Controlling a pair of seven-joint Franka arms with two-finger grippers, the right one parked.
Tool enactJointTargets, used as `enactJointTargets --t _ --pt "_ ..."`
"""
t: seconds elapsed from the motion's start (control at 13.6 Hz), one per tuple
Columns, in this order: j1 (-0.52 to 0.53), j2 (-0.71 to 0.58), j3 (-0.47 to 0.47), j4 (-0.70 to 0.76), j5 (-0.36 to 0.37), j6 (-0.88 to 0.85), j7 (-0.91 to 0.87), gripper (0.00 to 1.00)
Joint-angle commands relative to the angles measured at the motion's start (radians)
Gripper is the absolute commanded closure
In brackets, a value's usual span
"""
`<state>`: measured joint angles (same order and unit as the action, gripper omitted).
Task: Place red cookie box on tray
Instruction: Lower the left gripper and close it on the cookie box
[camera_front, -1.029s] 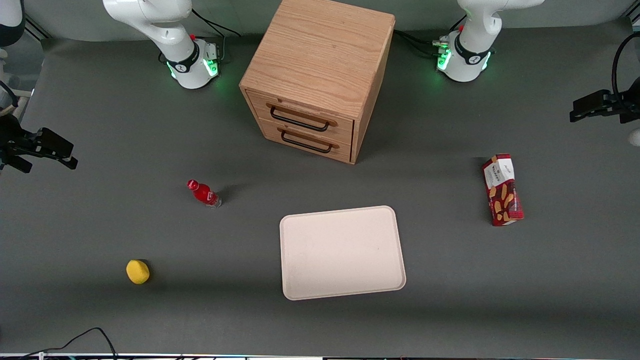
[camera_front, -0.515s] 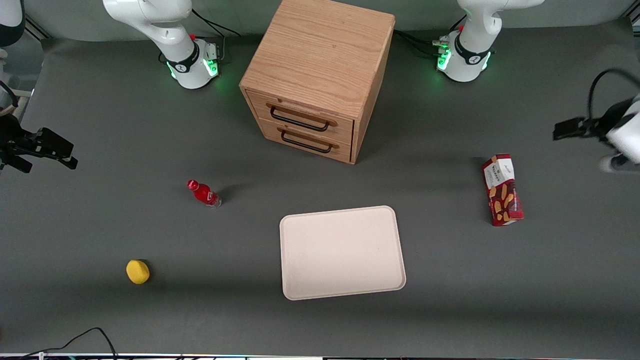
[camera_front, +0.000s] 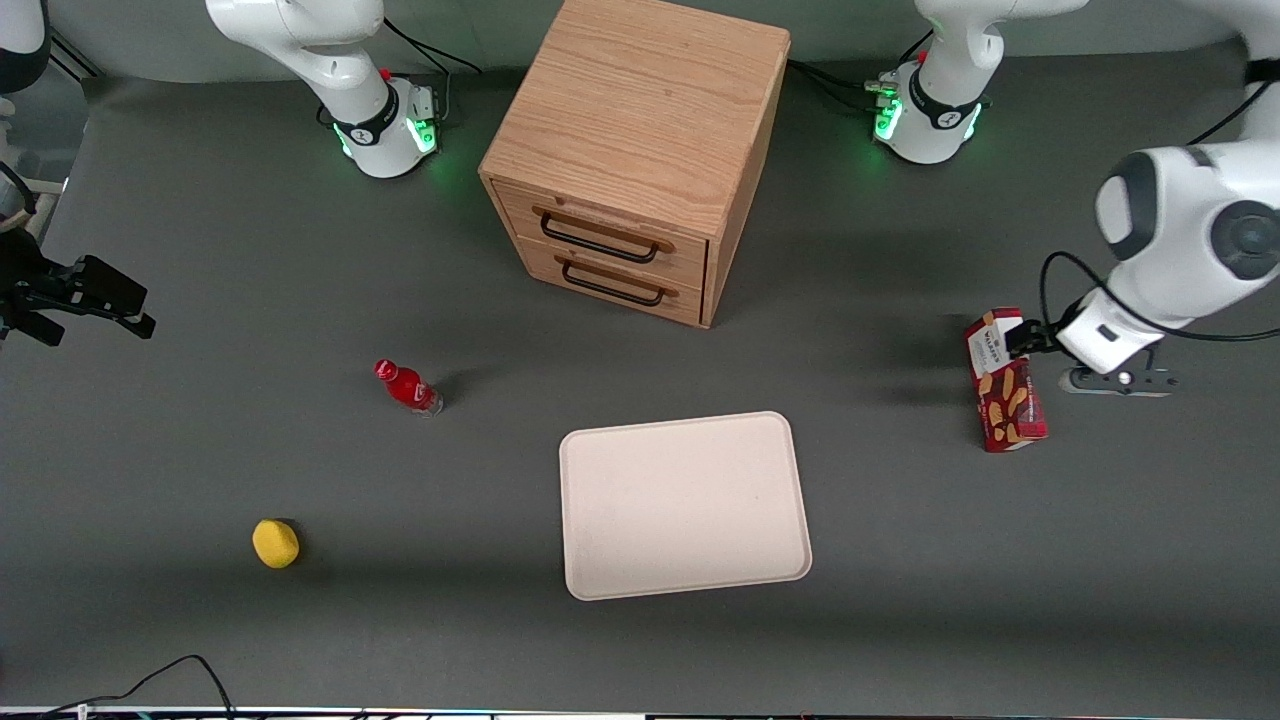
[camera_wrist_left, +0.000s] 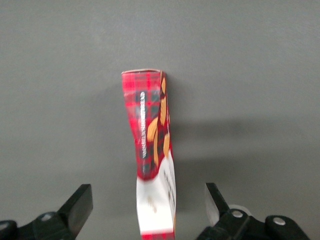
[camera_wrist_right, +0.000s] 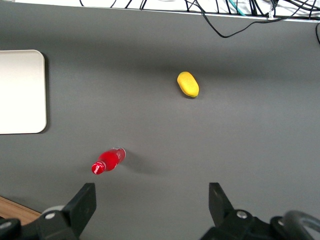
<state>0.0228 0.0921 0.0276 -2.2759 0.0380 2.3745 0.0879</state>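
The red cookie box (camera_front: 1004, 380) lies on the grey table toward the working arm's end, well apart from the tray (camera_front: 684, 505). The tray is cream-white and flat, and lies nearer the front camera than the drawer cabinet. The left arm's gripper (camera_front: 1035, 342) hovers at the box's white-label end. In the left wrist view the gripper (camera_wrist_left: 150, 210) is open, with one finger (camera_wrist_left: 80, 205) on each side of the box (camera_wrist_left: 150, 135), and neither touches it. The box lies lengthwise between the fingers.
A wooden two-drawer cabinet (camera_front: 630, 150) stands at the table's middle. A small red bottle (camera_front: 407, 386) and a yellow fruit-like object (camera_front: 275, 543) lie toward the parked arm's end; both show in the right wrist view, bottle (camera_wrist_right: 107, 161) and yellow object (camera_wrist_right: 188, 84).
The left arm has swung in from the table's edge and come down over the cookie box. The box, tray and other things have not moved.
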Motion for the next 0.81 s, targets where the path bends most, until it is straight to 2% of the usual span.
enactJointTargets --t 0.0,0.07,0.15,0.22,0.59,0.74 --pt "0.000 0.096 0.002 -0.074 0.008 0.248 0.015 0.00" --pt "0.002 0.142 0.003 -0.083 0.008 0.329 0.036 0.00" --pt "0.006 0.178 0.003 -0.085 0.008 0.372 0.044 0.44" --pt "0.009 0.192 0.008 -0.083 0.008 0.380 0.046 0.99" --pt "0.012 0.181 0.009 -0.077 -0.004 0.362 0.043 1.00" --pt "0.012 0.147 0.008 -0.045 -0.013 0.265 0.043 1.00"
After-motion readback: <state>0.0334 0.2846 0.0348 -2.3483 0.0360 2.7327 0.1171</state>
